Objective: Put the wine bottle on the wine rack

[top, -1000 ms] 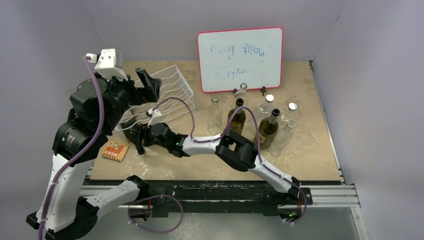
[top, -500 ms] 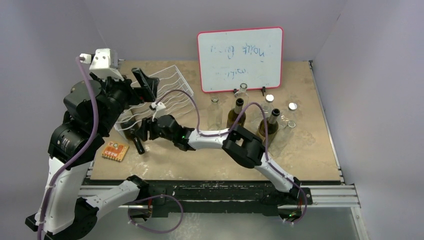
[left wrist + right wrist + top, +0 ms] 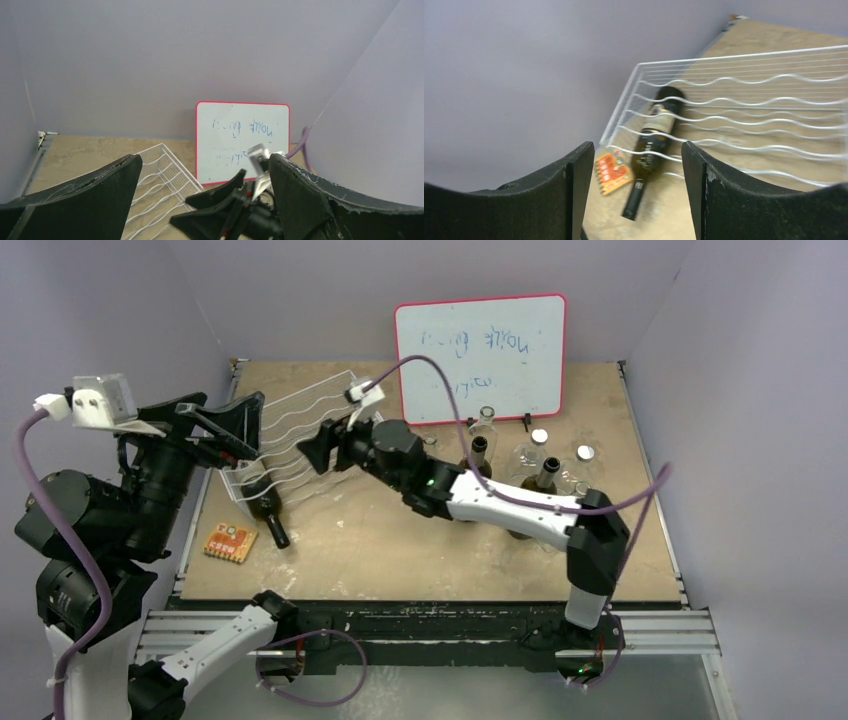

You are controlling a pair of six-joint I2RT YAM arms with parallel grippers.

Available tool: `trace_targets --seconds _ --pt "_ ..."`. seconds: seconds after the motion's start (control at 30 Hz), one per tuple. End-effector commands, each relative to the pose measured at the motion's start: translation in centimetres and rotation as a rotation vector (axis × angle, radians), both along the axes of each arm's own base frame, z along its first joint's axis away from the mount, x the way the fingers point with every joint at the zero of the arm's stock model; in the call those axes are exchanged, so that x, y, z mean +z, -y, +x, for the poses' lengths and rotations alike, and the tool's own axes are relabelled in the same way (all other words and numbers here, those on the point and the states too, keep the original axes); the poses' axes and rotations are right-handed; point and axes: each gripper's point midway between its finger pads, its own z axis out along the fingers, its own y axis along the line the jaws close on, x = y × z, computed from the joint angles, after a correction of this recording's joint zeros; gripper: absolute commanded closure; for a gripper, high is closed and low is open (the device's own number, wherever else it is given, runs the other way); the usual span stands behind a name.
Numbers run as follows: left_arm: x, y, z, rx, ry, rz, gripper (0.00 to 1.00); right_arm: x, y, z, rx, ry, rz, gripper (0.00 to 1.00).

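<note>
White wire wine rack holds the dark wine bottle low at its left end, neck poking out. The right end effector has let go and lifted clear, jaws apart and empty. The left end effector gapes wide alongside. Placement looks done.

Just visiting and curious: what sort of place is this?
Likely a robotics lab test cell: two arms bolted to a walled table, a scribbled whiteboard, bottles staged beside a wire rack.
</note>
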Motion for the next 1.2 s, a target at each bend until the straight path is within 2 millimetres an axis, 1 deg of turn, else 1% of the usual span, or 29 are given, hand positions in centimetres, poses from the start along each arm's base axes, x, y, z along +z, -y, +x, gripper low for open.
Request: trace_targets --seconds 0.0,0.1,0.13,0.2,0.27,0.33,0.43,0.53,0.63,0.7,0.83,0.97,1.1,1.17 --pt "1.4 -0.1 -0.1 0.004 0.073 0.003 0.01 2.6 6.8 2.6 -0.194 0.075 -0.122 0.33" --pt "0.5 0.2 0.0 -0.011 0.063 0.015 0.00 4.2 10.9 3.8 -0.302 0.078 -0.176 0.32" --pt "0.1 0.3 0.2 -0.013 0.057 0.019 0.01 4.3 12.2 4.2 -0.338 0.075 -0.196 0.32" --pt "-0.8 0.4 0.3 -0.014 0.046 0.021 0.01 3.9 14.8 4.7 -0.424 0.068 -0.260 0.30" --pt "-1.9 0.7 0.5 -0.018 0.035 0.020 0.01 3.0 17.7 5.0 -0.536 0.040 -0.315 0.25" --pt "-3.2 1.1 1.0 -0.026 0.018 0.019 0.01 1.7 19.5 4.8 -0.573 0.010 -0.348 0.24" --pt "-5.5 2.0 2.0 -0.043 -0.014 0.015 0.01 0.3 21.2 4.6 -0.608 -0.036 -0.370 0.25" --pt "-8.3 3.5 3.3 -0.075 -0.071 0.014 0.01 -0.7 22.0 4.6 -0.628 -0.069 -0.395 0.28" --pt "-10.2 4.4 4.2 -0.093 -0.115 0.010 0.01 -1.4 21.7 4.5 -0.602 -0.076 -0.414 0.32" --pt "-11.1 4.7 4.6 -0.093 -0.136 0.009 0.01 -2.0 21.6 4.5 -0.594 -0.088 -0.432 0.34" --pt "-12.2 5.1 5.2 -0.096 -0.159 0.015 0.01 -3.4 21.9 4.7 -0.605 -0.112 -0.465 0.35" --pt "-12.7 5.5 5.8 -0.095 -0.179 0.031 0.01 -4.6 22.0 4.9 -0.600 -0.129 -0.486 0.36" --pt "-13.4 5.9 6.4 -0.101 -0.194 0.041 0.01 -5.6 21.9 5.1 -0.576 -0.133 -0.507 0.42" --pt "-14.0 6.3 6.7 -0.112 -0.203 0.050 0.01 -6.0 21.8 5.2 -0.569 -0.134 -0.516 0.49"
